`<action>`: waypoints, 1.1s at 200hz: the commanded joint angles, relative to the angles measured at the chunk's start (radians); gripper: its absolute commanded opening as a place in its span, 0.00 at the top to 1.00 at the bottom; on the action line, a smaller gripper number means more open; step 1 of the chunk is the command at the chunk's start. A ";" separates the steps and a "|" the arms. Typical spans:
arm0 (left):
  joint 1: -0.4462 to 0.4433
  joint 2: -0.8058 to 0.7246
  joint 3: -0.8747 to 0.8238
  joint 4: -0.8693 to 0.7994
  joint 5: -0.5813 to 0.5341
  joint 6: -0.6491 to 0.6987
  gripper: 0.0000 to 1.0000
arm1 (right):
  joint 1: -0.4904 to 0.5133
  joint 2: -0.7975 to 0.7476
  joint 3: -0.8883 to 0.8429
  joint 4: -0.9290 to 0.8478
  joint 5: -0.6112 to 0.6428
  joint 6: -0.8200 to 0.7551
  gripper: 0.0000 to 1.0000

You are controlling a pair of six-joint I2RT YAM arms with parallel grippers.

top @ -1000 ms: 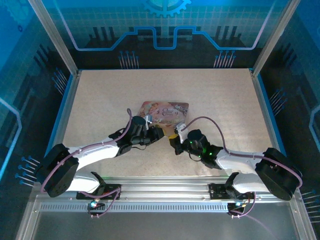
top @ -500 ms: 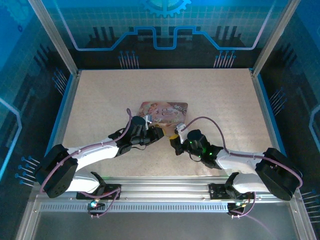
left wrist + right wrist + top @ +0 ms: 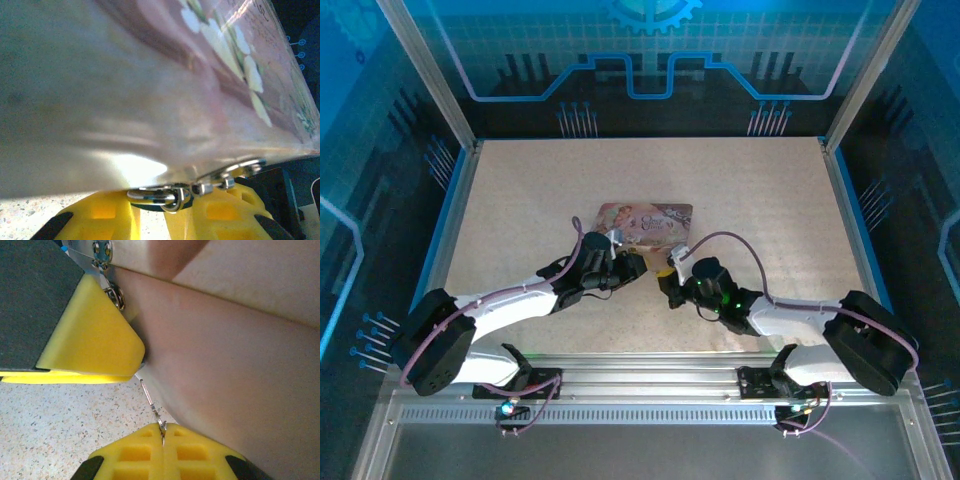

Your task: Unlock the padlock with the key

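Close in the left wrist view, the padlock [image 3: 159, 196] shows as a shiny shackle ring over a dark blue sliver of body, pressed against the pink tin's lower edge. My left gripper [image 3: 160, 212] is shut on it, one yellow finger on each side. My right gripper [image 3: 163, 432] is shut on the key [image 3: 151, 404], a thin grey sliver running from its fingertips up toward the left gripper's yellow finger [image 3: 90, 335]. In the top view the left gripper [image 3: 638, 264] and right gripper [image 3: 669, 272] nearly meet just in front of the tin. The keyhole is hidden.
The pink illustrated tin [image 3: 645, 220] lies flat mid-table, touching both grippers' working spot, and looms large in both wrist views as the tin [image 3: 150, 90] and the tin [image 3: 240, 380]. Speckled tabletop [image 3: 760, 200] stretches around it. Blue-edged walls bound the table.
The pink tin has shifted barely, a touch left. The right gripper has edged a little lower. Both grips are unchanged.
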 commanded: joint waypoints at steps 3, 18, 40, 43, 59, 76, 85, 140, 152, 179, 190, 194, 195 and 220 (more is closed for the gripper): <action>-0.007 -0.010 0.008 0.072 0.043 -0.027 0.79 | -0.011 0.028 0.040 0.036 -0.006 0.015 0.95; -0.006 -0.009 0.008 0.072 0.044 -0.026 0.79 | -0.010 0.038 0.045 0.048 -0.011 0.017 0.95; -0.007 -0.008 0.008 0.071 0.045 -0.026 0.79 | -0.011 0.047 0.053 0.059 -0.016 0.022 0.95; -0.006 -0.008 0.008 0.071 0.045 -0.026 0.79 | -0.011 0.048 0.054 0.062 -0.017 0.022 0.96; -0.007 -0.008 0.008 0.072 0.044 -0.026 0.79 | -0.013 0.050 0.057 0.068 -0.015 0.027 0.96; -0.006 -0.008 0.007 0.072 0.044 -0.026 0.79 | -0.017 0.050 0.055 0.078 -0.016 0.036 0.95; -0.008 -0.007 0.007 0.073 0.043 -0.026 0.79 | -0.020 0.050 0.051 0.090 -0.021 0.043 0.96; -0.007 -0.002 0.005 0.080 0.043 -0.031 0.79 | -0.034 0.038 0.028 0.115 -0.037 0.054 0.95; -0.007 -0.001 0.007 0.082 0.044 -0.031 0.79 | -0.035 0.037 0.025 0.124 -0.038 0.057 0.95; -0.007 0.003 0.007 0.083 0.045 -0.035 0.79 | -0.038 0.039 0.025 0.126 -0.040 0.059 0.95; -0.007 0.002 0.007 0.086 0.045 -0.037 0.79 | -0.037 0.038 0.024 0.120 -0.039 0.057 0.95; -0.007 0.002 0.007 0.086 0.043 -0.038 0.79 | -0.039 0.038 0.022 0.119 -0.038 0.058 0.96; -0.007 0.002 0.007 0.086 0.043 -0.038 0.79 | -0.038 0.038 0.022 0.119 -0.038 0.058 0.96; -0.007 0.001 0.007 0.088 0.035 -0.053 0.79 | -0.040 0.028 0.006 0.114 -0.035 0.059 0.95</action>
